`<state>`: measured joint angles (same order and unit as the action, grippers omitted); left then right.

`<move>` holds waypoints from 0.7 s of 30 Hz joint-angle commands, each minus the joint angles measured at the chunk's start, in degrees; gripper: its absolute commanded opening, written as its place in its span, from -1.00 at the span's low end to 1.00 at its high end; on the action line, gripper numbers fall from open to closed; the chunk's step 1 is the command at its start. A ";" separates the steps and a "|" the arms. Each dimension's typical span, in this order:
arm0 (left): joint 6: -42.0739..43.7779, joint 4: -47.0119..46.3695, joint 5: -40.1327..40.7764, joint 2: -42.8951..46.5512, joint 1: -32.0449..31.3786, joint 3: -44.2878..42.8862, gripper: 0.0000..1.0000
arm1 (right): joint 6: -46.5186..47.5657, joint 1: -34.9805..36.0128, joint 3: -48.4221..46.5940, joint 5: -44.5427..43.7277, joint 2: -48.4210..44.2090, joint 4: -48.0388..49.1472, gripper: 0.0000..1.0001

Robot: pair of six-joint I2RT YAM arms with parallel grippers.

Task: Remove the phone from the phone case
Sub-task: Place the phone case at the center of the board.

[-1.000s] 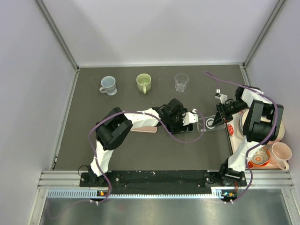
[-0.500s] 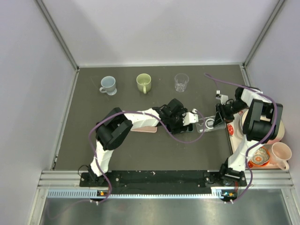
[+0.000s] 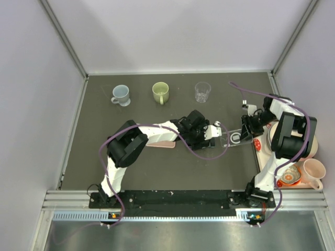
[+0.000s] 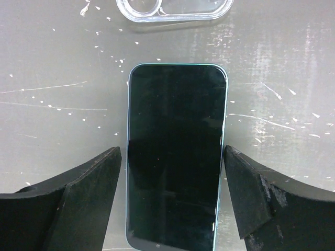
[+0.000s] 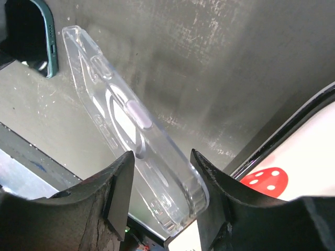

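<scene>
The phone lies screen up on the dark table, bare, with a teal edge. My left gripper is open, one finger on each side of the phone with a narrow gap on both sides. The clear phone case is empty and tilted up on its edge. My right gripper is opening around its near end. In the top view the case sits just right of the left gripper, and the right gripper is at its right end. The case's end also shows in the left wrist view.
A blue mug, a green mug and a clear glass stand in a row at the back. A pink flat object lies under the left arm. A tray with a bowl and a pink mug sits at the right edge.
My right gripper has shifted slightly right and back, with the case in it. The left arm and the phone have stayed where they were.
</scene>
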<state>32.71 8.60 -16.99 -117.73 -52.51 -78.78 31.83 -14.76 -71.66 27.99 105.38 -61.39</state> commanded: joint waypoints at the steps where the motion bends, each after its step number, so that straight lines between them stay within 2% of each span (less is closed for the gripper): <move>1: 0.51 -0.25 1.52 -0.31 -0.14 -0.76 0.71 | -0.02 -0.26 0.38 -1.36 -2.99 1.18 -0.04; 2: 0.51 -0.25 1.53 -0.30 -0.22 -0.76 0.83 | 0.07 -0.26 0.47 -1.44 -2.99 1.18 -0.03; 16: -0.01 -0.51 2.05 0.14 -0.14 -0.76 0.88 | -0.72 -0.26 1.35 -5.92 -5.45 2.76 0.10; 17: -0.01 -0.60 2.14 0.22 -0.14 -0.67 0.98 | -0.98 -0.26 1.35 -6.80 -5.89 3.46 0.16; 21: -0.19 -0.87 2.58 0.48 -0.22 -0.58 0.98 | -1.25 -0.26 1.00 -7.33 -7.47 4.08 0.29</move>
<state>32.64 7.66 -16.10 -117.73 -52.51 -78.78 31.20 -14.76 -70.06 21.93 101.84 -59.05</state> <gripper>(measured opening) 0.987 0.622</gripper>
